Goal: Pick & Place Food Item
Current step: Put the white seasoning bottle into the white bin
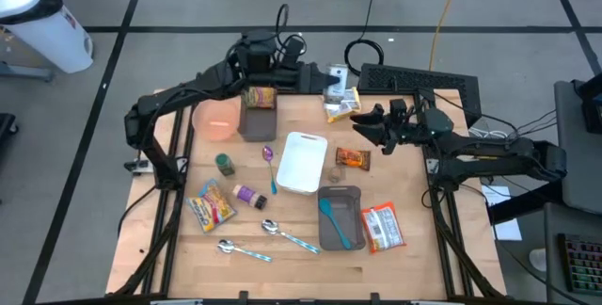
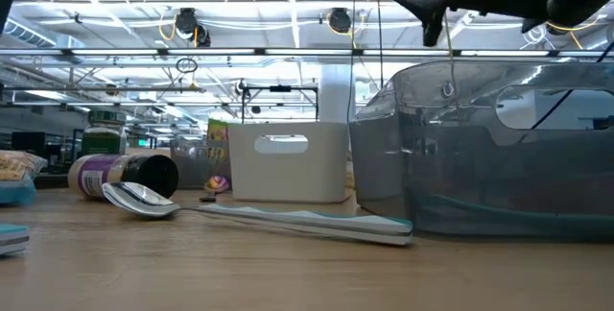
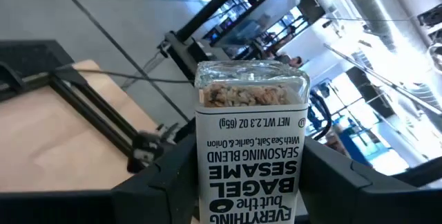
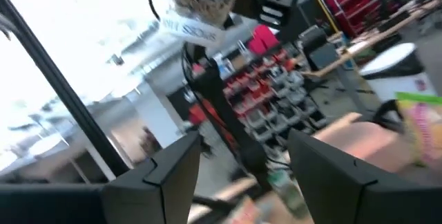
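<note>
From above, the left tool (image 1: 261, 98) hung near the far edge of the surface (image 1: 169, 248), clamped on the seasoning jar (image 1: 261, 97) above a yellow-and-white snack packet. The right tool (image 1: 363, 126) hovered by the far right corner, fingers spread apart with nothing between them. The left wrist view showed the seasoning jar (image 3: 250, 148) pinched between both dark fingers (image 3: 173, 182). The right wrist view showed its fingers (image 4: 166, 165) parted.

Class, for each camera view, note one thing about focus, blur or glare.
High view: evenly lit, table sharp. Low view: bright ceiling lights glare behind the clear container. Left wrist view: seasoning jar label crisp, room behind it washed out. Right wrist view: smeared by motion blur, window side overexposed.
</note>
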You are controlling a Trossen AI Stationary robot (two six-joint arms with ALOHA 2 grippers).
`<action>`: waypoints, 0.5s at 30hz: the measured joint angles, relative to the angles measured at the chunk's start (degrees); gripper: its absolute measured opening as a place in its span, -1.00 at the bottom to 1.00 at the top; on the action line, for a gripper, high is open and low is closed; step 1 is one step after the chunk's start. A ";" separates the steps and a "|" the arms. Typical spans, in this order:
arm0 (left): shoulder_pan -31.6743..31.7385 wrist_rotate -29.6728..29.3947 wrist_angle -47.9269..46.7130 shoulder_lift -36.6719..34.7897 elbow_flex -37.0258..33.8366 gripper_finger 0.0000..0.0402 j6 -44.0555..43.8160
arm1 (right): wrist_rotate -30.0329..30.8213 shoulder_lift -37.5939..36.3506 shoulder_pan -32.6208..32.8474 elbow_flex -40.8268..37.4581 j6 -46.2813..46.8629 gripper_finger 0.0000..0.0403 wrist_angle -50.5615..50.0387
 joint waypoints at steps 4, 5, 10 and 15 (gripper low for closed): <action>0.00 -0.19 0.39 -0.11 0.00 0.02 3.31 | 0.04 5.33 0.00 0.00 7.92 0.05 9.87; 0.00 -0.19 0.55 -0.11 0.00 0.02 4.30 | 0.04 6.71 0.00 0.00 9.86 0.05 12.07; -0.09 -1.98 2.08 -0.11 0.00 0.02 10.09 | 0.13 13.80 0.00 0.00 18.44 0.07 23.88; -0.20 -6.42 2.79 -0.09 0.00 0.02 12.54 | 3.70 19.01 0.00 -0.02 21.16 0.19 37.42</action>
